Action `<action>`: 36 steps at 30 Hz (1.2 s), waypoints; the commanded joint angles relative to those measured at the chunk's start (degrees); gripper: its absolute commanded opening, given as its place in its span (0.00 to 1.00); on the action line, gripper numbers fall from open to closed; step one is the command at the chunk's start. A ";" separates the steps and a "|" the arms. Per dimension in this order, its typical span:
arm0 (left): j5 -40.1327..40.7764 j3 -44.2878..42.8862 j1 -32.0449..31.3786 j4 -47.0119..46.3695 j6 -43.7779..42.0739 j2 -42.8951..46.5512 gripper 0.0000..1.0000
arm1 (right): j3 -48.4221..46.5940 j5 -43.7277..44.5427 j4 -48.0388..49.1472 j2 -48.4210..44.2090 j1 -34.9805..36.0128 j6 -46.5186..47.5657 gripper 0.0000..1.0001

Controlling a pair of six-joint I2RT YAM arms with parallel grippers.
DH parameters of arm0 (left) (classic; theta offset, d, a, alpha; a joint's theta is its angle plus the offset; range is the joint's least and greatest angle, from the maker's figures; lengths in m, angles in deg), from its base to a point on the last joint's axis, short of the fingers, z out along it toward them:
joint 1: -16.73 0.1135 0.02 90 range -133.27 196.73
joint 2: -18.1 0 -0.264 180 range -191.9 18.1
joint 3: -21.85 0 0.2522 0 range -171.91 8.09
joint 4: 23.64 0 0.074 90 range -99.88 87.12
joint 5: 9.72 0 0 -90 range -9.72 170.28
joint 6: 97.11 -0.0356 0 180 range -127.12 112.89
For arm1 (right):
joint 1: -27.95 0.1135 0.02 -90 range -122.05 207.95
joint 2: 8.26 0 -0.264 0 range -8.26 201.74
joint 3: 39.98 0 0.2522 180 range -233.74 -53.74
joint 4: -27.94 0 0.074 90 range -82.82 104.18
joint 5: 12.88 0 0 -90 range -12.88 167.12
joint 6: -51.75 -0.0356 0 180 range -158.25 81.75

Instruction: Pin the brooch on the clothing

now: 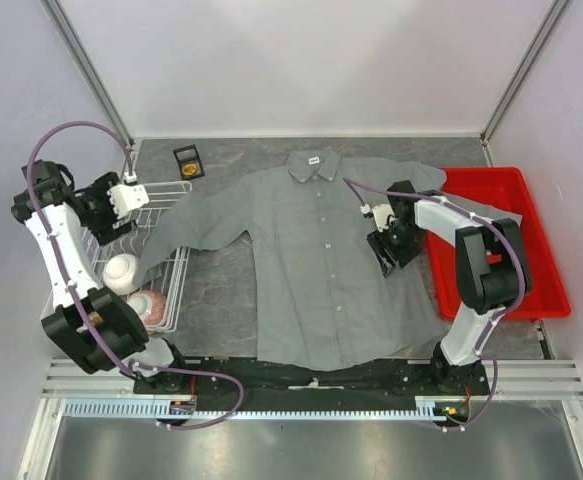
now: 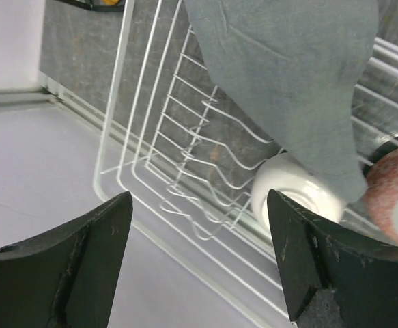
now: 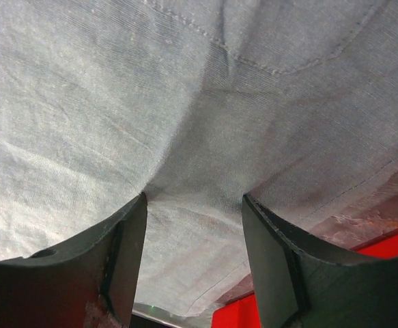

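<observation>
The grey shirt [image 1: 311, 270] lies flat, front up, with its collar at the far side. The brooch [image 1: 188, 168] is a small orange-gold piece in a black case on the table, left of the collar. An orange sliver of it shows at the top edge of the left wrist view [image 2: 110, 2]. My left gripper [image 1: 121, 215] is open and empty above the wire rack, and a shirt sleeve [image 2: 294, 75] hangs ahead of it [image 2: 199, 198]. My right gripper [image 1: 389, 250] is open, tips down on the shirt to the right of its buttons, with cloth [image 3: 199, 123] bunched slightly between the fingers [image 3: 194, 198].
A white wire rack [image 1: 171, 285] stands at the left with a white bowl [image 1: 121, 272] and a pink speckled bowl [image 1: 151, 305] in it; the sleeve on that side drapes over its rim. A red bin [image 1: 516, 260] stands at the right, partly under the sleeve on that side.
</observation>
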 commanded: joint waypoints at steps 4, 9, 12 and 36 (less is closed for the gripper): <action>-2.05 5.31 0.79 2.18 20.85 -0.54 0.86 | -1.48 -4.26 -2.30 -0.14 2.42 -1.56 0.65; -2.91 11.90 1.59 -3.45 27.29 -1.50 0.86 | -1.30 -5.31 -2.30 -0.85 3.30 -2.53 0.65; -4.15 13.84 1.67 -6.95 30.19 -3.34 0.87 | -1.57 -5.57 -2.39 -1.11 3.48 -2.62 0.65; 6.54 5.15 0.09 -12.49 39.08 -1.69 0.02 | -3.41 -11.89 -3.63 -7.35 8.05 -1.83 0.63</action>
